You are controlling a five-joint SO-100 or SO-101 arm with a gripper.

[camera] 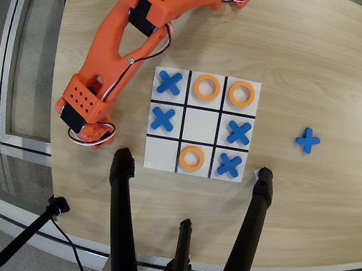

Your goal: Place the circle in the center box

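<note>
**Center box bare, arm at the board's left**

The gripper (90, 135) hangs off the board's lower-left corner; its finger opening cannot be told. The nearest orange ring (192, 158) sits right of it, just below the empty center box (200, 125).

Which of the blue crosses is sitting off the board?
The blue plastic X-shaped piece lying alone on the wooden table, right of the white grid board; the other four sit inside cells.

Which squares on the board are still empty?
Two: the center box, between the blue X pieces at and, and the bottom-left square. The other seven are full. A lone blue X piece lies right of the board.
</note>
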